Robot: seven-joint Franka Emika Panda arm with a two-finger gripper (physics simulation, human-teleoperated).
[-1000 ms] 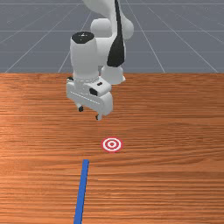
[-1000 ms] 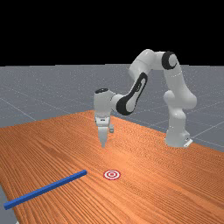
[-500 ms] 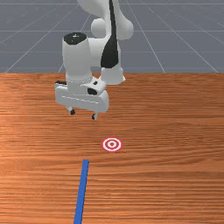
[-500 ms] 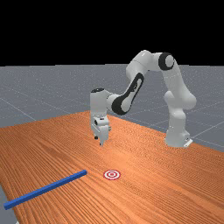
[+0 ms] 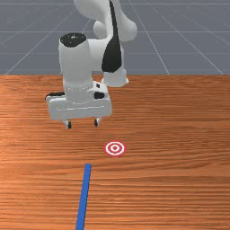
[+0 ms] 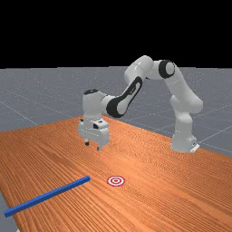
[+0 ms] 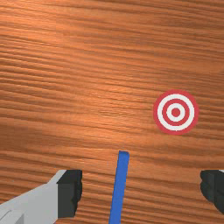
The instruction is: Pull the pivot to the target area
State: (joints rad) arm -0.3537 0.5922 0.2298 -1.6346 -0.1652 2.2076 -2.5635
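My gripper [image 5: 82,124] hangs open above the table in the front view, its two fingers apart with nothing between them. In the wrist view the gripper [image 7: 141,192] has its dark fingertips wide apart. A long blue bar [image 5: 84,193] lies flat on the wood, nearer the front camera than my hand; its near end [image 7: 124,158] appears between the open fingers in the wrist view, well below them. The red and white ringed target [image 5: 115,148] is on the table, off to the front view's right of the bar's end and not touching it.
Orange-brown wood [image 6: 149,181] surrounds the bar and target. In the far view the bar's other end [image 6: 10,212] reaches close to the table's left edge, and the arm's base [image 6: 183,143] stands at the right.
My hand has moved toward the front view's left and closer to the front camera, and has turned until its fingers stand side by side there. Bar and target have stayed put.
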